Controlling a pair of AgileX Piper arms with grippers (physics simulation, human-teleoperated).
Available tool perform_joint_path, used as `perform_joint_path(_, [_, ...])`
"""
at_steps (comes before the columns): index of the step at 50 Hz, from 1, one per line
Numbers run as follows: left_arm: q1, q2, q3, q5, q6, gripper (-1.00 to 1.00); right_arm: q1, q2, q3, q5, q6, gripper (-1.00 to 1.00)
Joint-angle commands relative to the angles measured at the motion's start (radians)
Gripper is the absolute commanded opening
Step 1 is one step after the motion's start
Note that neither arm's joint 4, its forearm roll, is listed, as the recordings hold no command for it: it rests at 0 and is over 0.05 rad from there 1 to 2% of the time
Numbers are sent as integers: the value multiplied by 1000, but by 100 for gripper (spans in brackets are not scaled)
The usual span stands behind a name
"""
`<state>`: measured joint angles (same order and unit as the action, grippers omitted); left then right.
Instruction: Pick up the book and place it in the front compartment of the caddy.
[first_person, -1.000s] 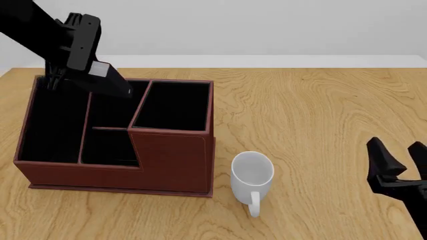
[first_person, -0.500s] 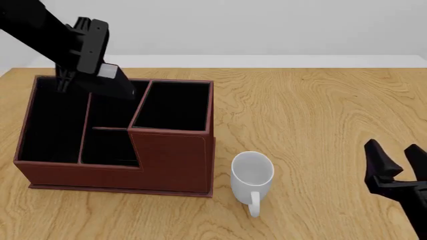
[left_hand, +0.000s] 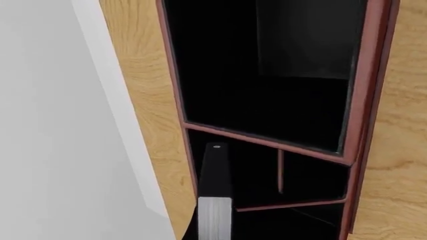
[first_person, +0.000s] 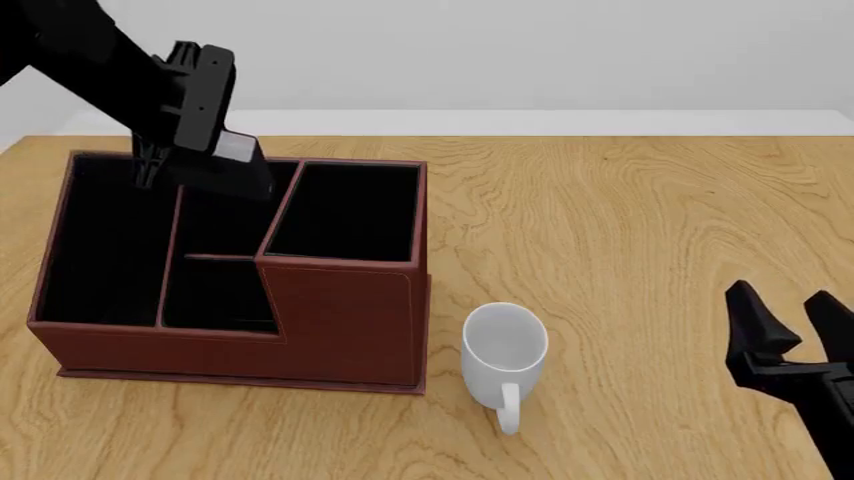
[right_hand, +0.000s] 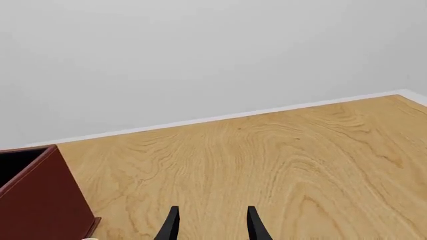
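The caddy (first_person: 350, 320) is a large reddish-brown box with black inner walls at the table's left; the left wrist view looks down into it (left_hand: 357, 100), and a corner of it (right_hand: 40, 205) shows in the right wrist view. The book (first_person: 248, 168), black with a white page edge, hangs tilted over the caddy's back middle section. My left gripper (first_person: 200, 158) is shut on it. In the left wrist view the book (left_hand: 214, 200) pokes out above the dividers. My right gripper (first_person: 790, 325) stands open and holds nothing, low at the right, its fingertips (right_hand: 172, 224) apart over bare wood.
A white mug (first_person: 505, 345) stands upright just right of the caddy's front corner, its handle toward the near edge. The wooden table (first_person: 641, 230) runs back to a pale wall. My left arm crosses above the caddy's back left corner.
My left gripper has carried the book a little to the right and slightly down over the caddy's back. The right gripper has drifted a touch left.
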<state>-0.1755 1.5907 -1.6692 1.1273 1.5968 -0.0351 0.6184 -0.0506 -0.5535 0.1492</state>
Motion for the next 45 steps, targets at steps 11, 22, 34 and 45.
perform_joint_path(11, [22, 10, -23, 2, 27, -100, -1, -19, 1, 16, -1, 100])
perform_joint_path(22, [34, -7, -44, 27, 24, -100, 3, -29, 0, 26, 0, 100])
perform_joint_path(34, [31, -16, -54, 39, 17, -100, 3, -51, -2, 47, 1, 100])
perform_joint_path(45, [-13, 1, -119, 90, -34, -100, 5, -70, -2, 63, 3, 100])
